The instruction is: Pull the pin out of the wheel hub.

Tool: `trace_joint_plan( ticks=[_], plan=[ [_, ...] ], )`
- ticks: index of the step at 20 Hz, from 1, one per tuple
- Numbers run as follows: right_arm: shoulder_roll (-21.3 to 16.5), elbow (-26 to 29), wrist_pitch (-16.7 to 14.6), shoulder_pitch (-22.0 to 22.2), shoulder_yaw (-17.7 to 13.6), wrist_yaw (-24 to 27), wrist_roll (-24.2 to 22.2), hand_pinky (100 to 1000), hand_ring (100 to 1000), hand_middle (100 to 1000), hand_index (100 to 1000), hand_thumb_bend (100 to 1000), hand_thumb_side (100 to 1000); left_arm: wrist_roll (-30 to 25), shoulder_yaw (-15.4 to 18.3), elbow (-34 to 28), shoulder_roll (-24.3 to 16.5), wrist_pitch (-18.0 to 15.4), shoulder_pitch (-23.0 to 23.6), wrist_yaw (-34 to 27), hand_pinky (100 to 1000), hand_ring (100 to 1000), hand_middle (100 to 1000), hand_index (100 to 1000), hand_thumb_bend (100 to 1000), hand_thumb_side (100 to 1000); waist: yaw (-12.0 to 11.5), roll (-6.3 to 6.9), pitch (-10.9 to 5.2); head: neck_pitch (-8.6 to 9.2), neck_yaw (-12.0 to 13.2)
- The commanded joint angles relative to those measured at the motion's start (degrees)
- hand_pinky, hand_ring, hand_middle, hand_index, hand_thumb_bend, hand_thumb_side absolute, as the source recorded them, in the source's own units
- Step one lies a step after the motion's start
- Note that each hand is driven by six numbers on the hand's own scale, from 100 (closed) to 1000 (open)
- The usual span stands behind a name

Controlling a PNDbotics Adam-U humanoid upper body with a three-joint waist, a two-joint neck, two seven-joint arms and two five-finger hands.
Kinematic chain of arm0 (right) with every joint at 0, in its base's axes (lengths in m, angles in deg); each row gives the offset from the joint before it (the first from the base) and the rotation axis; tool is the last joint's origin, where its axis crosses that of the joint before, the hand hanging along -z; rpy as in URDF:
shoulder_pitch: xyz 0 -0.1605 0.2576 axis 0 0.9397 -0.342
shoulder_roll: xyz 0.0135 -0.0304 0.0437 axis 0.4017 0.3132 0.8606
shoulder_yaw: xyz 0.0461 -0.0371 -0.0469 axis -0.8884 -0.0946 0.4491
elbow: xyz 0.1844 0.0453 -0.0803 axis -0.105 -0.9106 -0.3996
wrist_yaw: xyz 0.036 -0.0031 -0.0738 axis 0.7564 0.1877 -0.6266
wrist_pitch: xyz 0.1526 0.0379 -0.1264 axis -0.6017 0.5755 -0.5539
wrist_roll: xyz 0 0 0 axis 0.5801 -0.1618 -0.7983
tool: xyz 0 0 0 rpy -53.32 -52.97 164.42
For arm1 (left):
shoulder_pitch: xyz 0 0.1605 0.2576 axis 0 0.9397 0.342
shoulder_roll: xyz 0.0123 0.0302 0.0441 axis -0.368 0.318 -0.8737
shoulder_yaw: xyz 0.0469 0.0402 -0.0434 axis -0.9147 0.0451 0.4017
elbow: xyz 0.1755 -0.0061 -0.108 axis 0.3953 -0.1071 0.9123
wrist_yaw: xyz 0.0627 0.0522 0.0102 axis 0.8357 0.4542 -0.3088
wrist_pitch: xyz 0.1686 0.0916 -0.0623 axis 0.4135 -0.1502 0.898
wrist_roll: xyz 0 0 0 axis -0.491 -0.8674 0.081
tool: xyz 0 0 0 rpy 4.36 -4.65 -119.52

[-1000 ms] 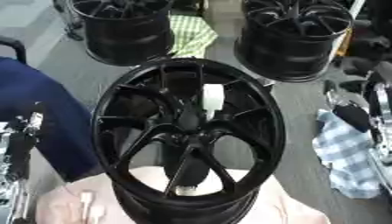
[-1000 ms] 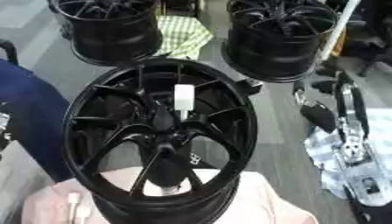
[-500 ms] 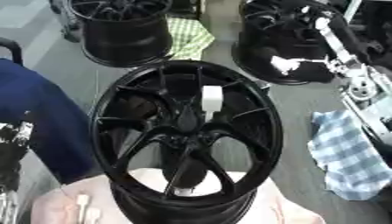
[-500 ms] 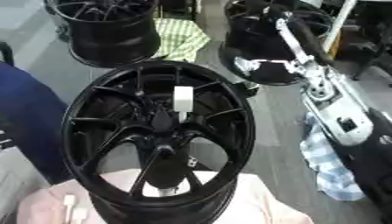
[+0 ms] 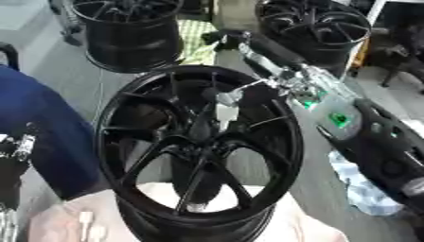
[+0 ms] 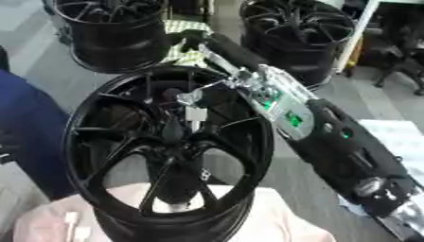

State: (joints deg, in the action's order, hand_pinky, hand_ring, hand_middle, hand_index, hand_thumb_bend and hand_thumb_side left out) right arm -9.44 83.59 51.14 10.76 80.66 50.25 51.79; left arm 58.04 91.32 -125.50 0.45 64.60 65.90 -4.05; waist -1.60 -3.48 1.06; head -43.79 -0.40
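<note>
1. Left eye view: white pin (image 5: 226,112) stands upright at the middle of the black wheel hub (image 5: 198,146), just above where the spokes meet.
2. Wheel hub sits tilted toward the camera on a pinkish cloth (image 5: 58,220) at the near edge.
3. Right hand (image 6: 192,96) is at the top of the pin, reaching in from the far right; silver fingertips touch or nearly touch it. Whether the fingers are closed on the pin I cannot tell.
4. Right arm (image 6: 331,137) runs as a long black and silver diagonal from the near right, green lights along it.
5. Left hand (image 5: 15,151) shows only as a dark shape at the left edge, over blue fabric (image 5: 41,127); fingers unreadable.
6. Two more black wheels (image 5: 128,28) stand far left and far right, a green checked cloth (image 5: 197,40) between them.
</note>
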Motion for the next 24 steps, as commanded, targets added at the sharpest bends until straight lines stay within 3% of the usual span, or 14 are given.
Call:
trace_joint_plan(
  ticks=[1,2,5,7,8,11,15,20,24],
  plan=[
    [1.9,-4.4,-0.1,-4.9,2.7,1.8,-3.4,827,834,847,949,447,484,0.4,0.7,-1.0,-1.4,0.0,-0.4,0.0,719,665,657,809,343,606,0.3,0.24,-0.54,-0.33,0.6],
    [2.5,-5.8,0.4,-8.0,1.8,3.5,-7.7,827,834,846,948,447,486,0.5,0.8,-1.0,-1.4,-0.1,-0.4,0.0,719,665,657,809,344,606,0.5,0.25,-0.35,-0.29,0.9],
    [2.4,-5.6,4.5,-12.6,-5.5,9.3,-28.6,828,834,846,948,449,487,0.9,1.2,-1.1,-1.3,0.0,-0.5,0.0,719,665,657,809,344,606,1.0,0.27,-0.22,-0.29,1.5],
    [1.3,-3.7,7.5,-13.6,-9.1,11.0,-37.4,830,836,847,949,420,475,0.9,1.2,-1.1,-1.3,0.0,-0.4,0.0,719,665,657,809,346,607,1.2,0.23,-0.24,-0.24,1.6],
    [0.6,-2.9,8.8,-13.8,-10.2,11.3,-39.9,831,837,847,950,452,487,1.0,1.2,-1.1,-1.3,0.0,-0.4,0.0,719,665,657,809,343,606,1.3,0.19,-0.27,-0.26,1.7],
    [-1.2,-1.3,11.1,-13.9,-11.5,11.7,-43.0,832,838,848,950,452,484,1.0,1.3,-1.1,-1.4,0.0,-0.3,0.0,719,666,657,809,344,606,1.6,0.04,-0.33,-0.31,1.7],
    [-3.4,-0.8,12.3,-13.0,-11.0,11.1,-43.9,838,847,852,955,443,463,1.1,1.4,-1.0,-1.6,0.1,-0.3,0.1,719,666,657,809,343,607,2.0,-0.10,-0.43,-0.33,1.9],
    [-3.9,-2.6,11.4,-11.6,-9.4,4.0,-44.0,857,881,879,963,439,438,1.1,1.4,-1.0,-1.7,0.0,-0.3,0.1,719,667,657,810,343,607,2.1,0.00,-0.47,-0.30,1.9],
    [-2.6,-6.4,9.1,-10.6,-10.0,-1.9,-44.0,856,878,878,955,433,426,1.0,1.4,-1.0,-1.6,0.0,-0.3,0.1,719,668,658,810,342,608,2.1,0.19,-0.43,-0.16,1.8]
  ],
)
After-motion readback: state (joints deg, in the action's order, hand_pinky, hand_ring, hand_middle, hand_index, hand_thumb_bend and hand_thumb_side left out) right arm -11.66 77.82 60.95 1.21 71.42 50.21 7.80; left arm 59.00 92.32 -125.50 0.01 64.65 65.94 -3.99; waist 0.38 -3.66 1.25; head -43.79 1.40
